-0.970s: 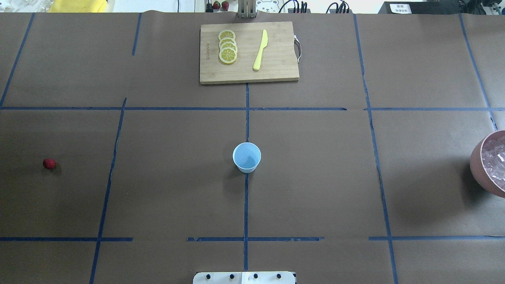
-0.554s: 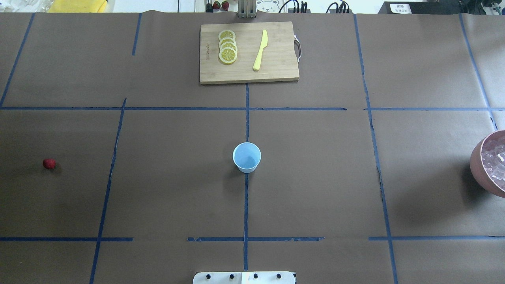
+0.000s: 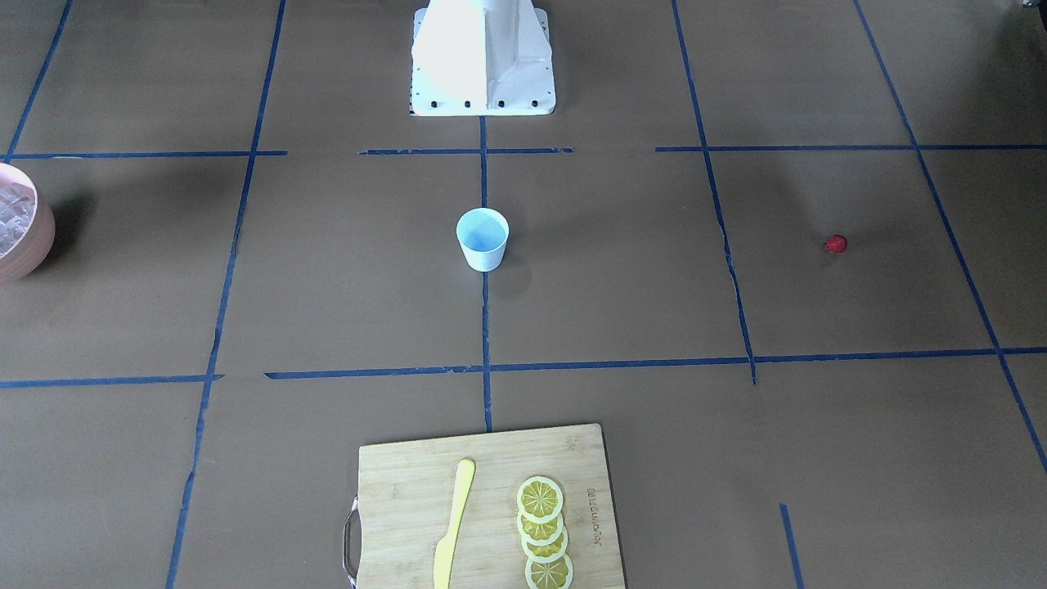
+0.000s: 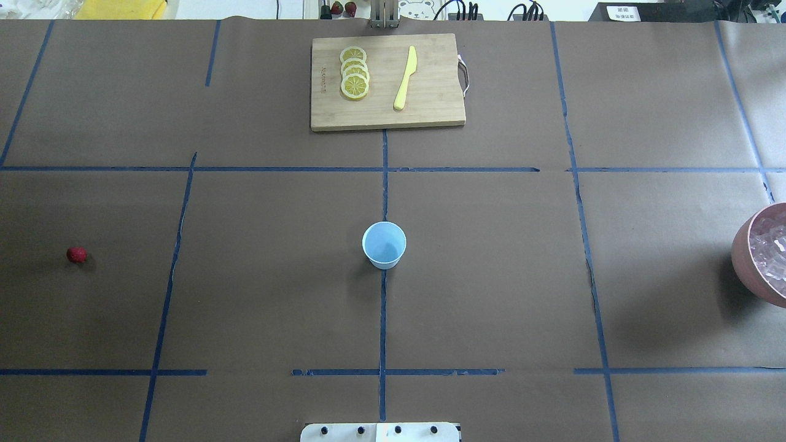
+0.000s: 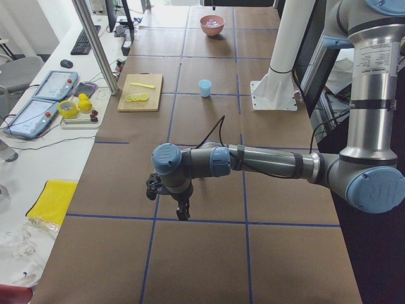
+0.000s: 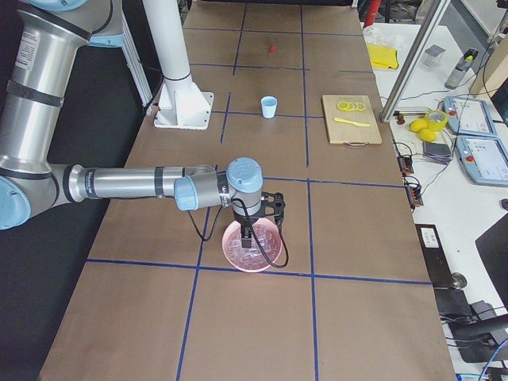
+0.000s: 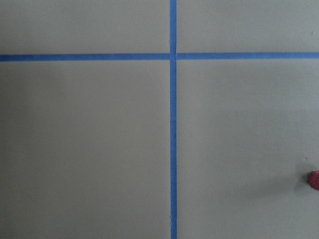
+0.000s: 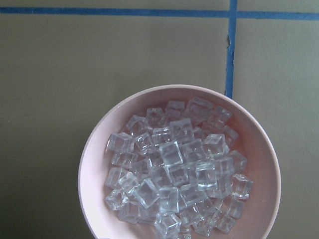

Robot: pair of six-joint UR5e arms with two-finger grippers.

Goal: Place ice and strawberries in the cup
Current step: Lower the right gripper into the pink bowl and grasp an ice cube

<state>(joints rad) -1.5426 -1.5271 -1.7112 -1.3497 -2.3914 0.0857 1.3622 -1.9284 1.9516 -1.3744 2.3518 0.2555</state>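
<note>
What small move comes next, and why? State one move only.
Probably lower the right gripper toward the ice. In the exterior right view it hangs above the pink bowl, its wrist view looks straight down on the heaped cubes, and the cup stands empty at mid-table. Whether the jaws are open I cannot tell.

board [image 4: 436, 73]: upper centre | lemon slices [image 4: 354, 73]: overlapping row, board's left half | knife [image 4: 405, 78]: on board, right of slices, apart | pink bowl [image 4: 746, 258]: right edge

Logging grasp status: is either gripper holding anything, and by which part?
No: the left gripper and right gripper are both empty; whether they are open I cannot tell, as they show only in side views. The strawberry and cup sit free on the table.
</note>
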